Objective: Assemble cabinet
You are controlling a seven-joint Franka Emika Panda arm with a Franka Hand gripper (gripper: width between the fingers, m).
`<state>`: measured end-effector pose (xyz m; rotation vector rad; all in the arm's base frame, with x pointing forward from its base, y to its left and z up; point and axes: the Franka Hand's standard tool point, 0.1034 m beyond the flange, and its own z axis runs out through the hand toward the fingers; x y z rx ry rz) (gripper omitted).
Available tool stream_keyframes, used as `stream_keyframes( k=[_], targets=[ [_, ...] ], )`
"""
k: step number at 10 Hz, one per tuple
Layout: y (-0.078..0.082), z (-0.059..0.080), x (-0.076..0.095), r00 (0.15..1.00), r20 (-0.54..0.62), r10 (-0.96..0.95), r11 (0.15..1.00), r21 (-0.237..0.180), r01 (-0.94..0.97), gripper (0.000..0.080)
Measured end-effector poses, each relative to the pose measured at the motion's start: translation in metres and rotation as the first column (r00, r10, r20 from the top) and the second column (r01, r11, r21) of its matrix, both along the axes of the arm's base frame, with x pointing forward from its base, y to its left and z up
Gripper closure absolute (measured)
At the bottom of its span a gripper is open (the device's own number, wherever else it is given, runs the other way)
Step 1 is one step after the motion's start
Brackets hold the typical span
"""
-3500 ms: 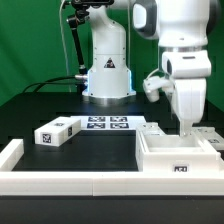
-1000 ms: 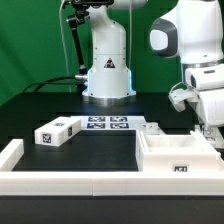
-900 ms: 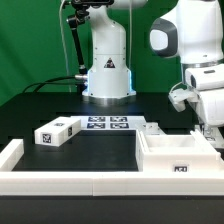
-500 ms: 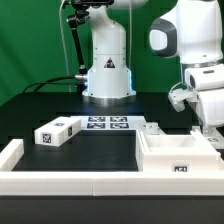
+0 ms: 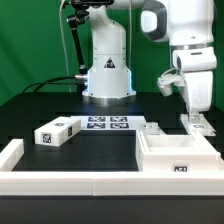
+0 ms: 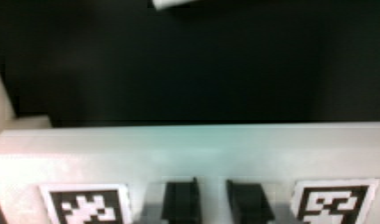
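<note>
- The gripper [image 5: 197, 120] hangs at the right edge of the exterior frame, about mid-height. It points straight down, just behind the far right corner of the box body [image 5: 176, 156].
- In the wrist view, the two dark fingers [image 6: 182, 200] stand close together, with only a narrow pale strip between them.
- The fingertips sit against a white tagged part [image 6: 187, 155] of the cabinet, which has one black-and-white tag [image 6: 86, 205] on either side of them.
- The fingers are actually pinching that part, not only resting at its edge. The wrist picture is blurred, but the exterior view shows the tips beyond the box wall.
- The box body is an open-topped white tray in the lower right of the exterior frame, with a small tag on its front wall.
- A small block [image 5: 57, 131] with tags lies well apart from it, at the left of the frame, on the black table [image 5: 40, 105].
- A flat panel [image 5: 152, 128] lies just behind the box body's left corner, beside the marker board [image 5: 108, 124] at the centre.
- A low white border rail [image 5: 12, 153] runs along the bottom and left of the exterior frame.
</note>
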<state>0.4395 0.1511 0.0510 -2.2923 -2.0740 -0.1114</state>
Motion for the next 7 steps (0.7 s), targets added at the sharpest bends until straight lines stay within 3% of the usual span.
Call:
stream_keyframes(
  k=[2, 3, 4, 7],
  targets=[
    [-0.036, 0.008, 0.008, 1.0, 0.001, -0.017, 1.0, -0.016, 0.017, 0.0731],
    [-0.046, 0.008, 0.01, 1.0, -0.001, -0.03, 0.999, -0.017, 0.03, 0.0731],
    [-0.053, 0.009, 0.013, 0.999, -0.003, -0.043, 0.999, -0.018, 0.043, 0.0731],
    [-0.052, 0.007, 0.012, 0.999, -0.007, -0.049, 0.999, -0.018, 0.049, 0.0731]
  ],
)
